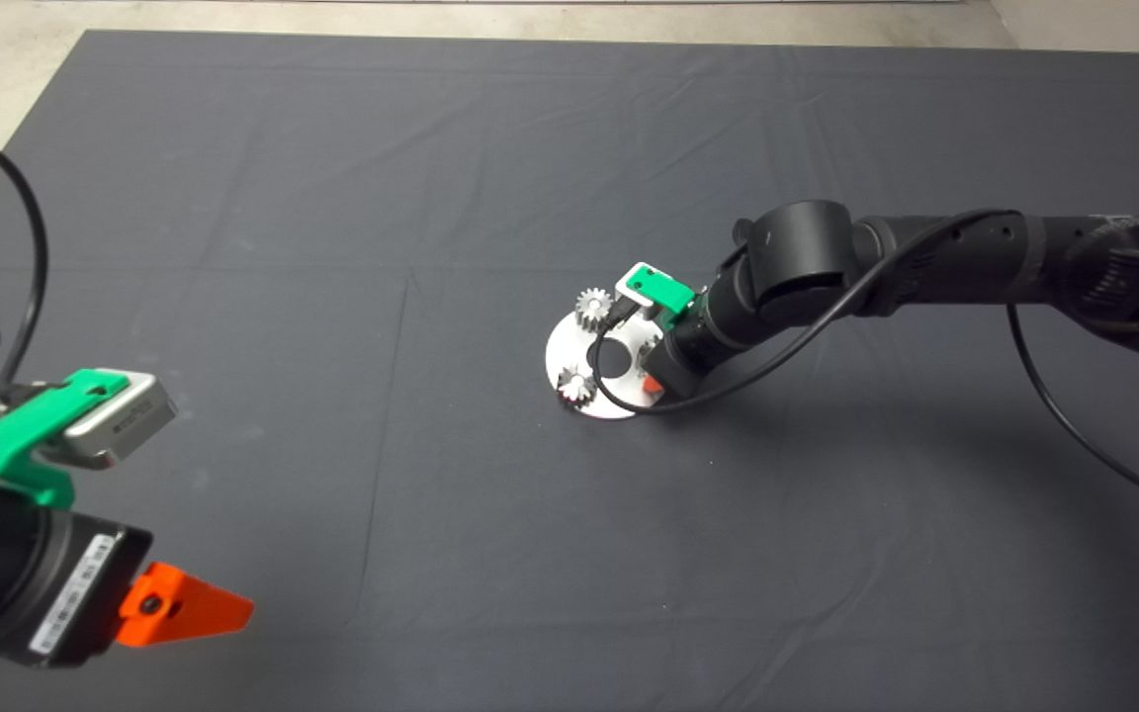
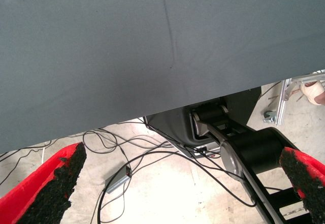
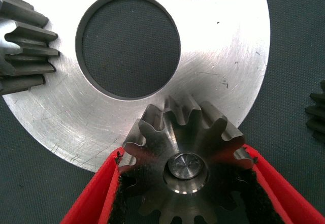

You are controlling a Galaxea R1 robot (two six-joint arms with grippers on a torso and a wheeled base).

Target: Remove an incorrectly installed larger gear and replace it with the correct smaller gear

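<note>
Left to right, head view. The left gripper (image 1: 189, 608) is parked at the lower left edge above the dark surface (image 1: 352, 198), well apart from the work. A white label with dark print sits on its black wrist, and print shows on the silver camera above it; neither can be read. One red finger shows here. In the left wrist view the left gripper (image 2: 183, 183) has its jaws spread wide with nothing between them; beyond the mat edge lie cables (image 2: 152, 158) on the floor, a black machine base and a metal frame.

Near the centre lies one round steel plate (image 1: 569, 346) with a large round hole (image 1: 615, 358). Two small gears stand on its rim in this view: a far gear (image 1: 592, 308) and a near gear (image 1: 576, 384).

The right arm (image 1: 925, 267) comes in from the right edge, and its wrist and a looping black cable cover the right part of the plate. The right gripper (image 1: 651, 386) is down at the plate's right rim.

In the right wrist view the right gripper (image 3: 185, 183) has its jaws pinching the gear (image 3: 185, 142), seated over a shiny pin (image 3: 185, 167) at the plate (image 3: 223, 56) rim, just beside the hole (image 3: 129, 46). I cannot tell whether it is the larger or the smaller one. Parts of two other gears on the plate and one on the mat show at the edges, so four gears count in all.
</note>
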